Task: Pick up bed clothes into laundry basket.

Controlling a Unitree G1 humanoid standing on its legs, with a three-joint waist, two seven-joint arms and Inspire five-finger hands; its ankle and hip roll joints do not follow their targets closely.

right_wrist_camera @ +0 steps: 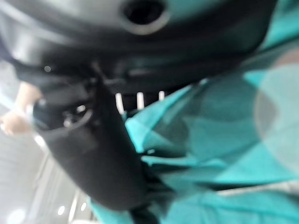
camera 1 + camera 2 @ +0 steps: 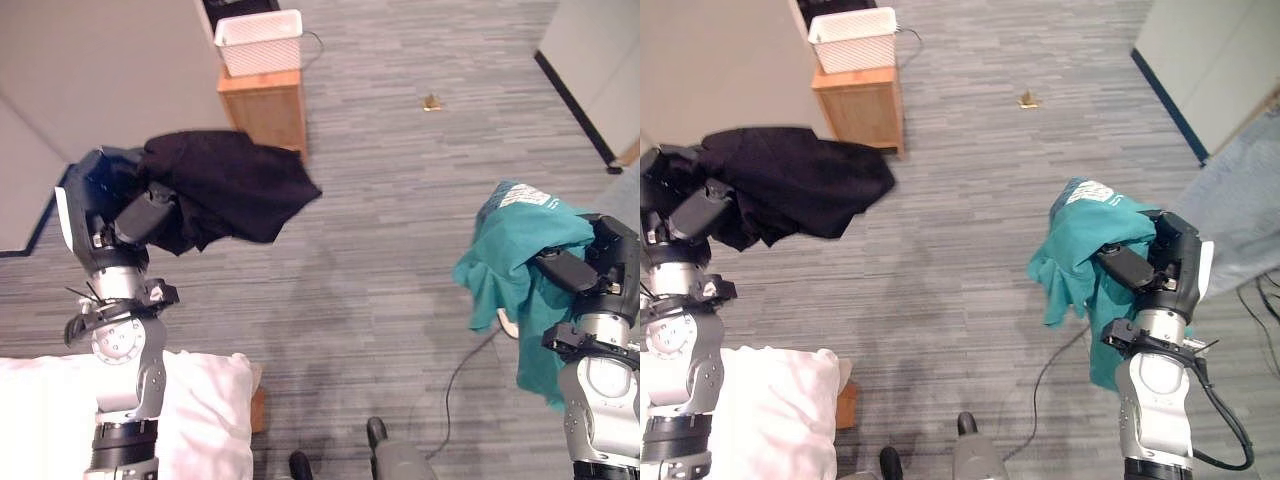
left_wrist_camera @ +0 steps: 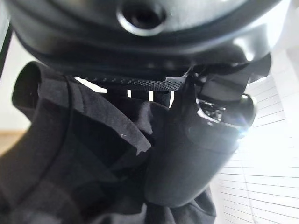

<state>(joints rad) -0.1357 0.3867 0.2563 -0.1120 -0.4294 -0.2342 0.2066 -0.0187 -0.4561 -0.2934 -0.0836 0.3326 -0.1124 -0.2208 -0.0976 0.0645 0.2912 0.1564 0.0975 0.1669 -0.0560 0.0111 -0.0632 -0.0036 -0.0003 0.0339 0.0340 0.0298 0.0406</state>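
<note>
Grey carpet (image 2: 400, 250) runs ahead to a white laundry basket (image 2: 260, 42) on a wooden cabinet (image 2: 265, 108). Head views: my left hand (image 2: 140, 215) carries a black garment (image 2: 235, 185), my right hand (image 2: 1140, 262) a teal garment (image 2: 1085, 240). Wrist views: each thumb is clamped over bunched cloth. Both look soft, light and floppy; holding a gathered fold should prevent slipping.

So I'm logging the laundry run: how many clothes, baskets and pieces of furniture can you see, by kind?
Clothes: 2, a black garment in the left hand and a teal garment in the right hand
Baskets: 1, white basket
Furniture: at least 2, wooden cabinet under the basket and white-covered bed at lower left
Total: at least 5
</note>
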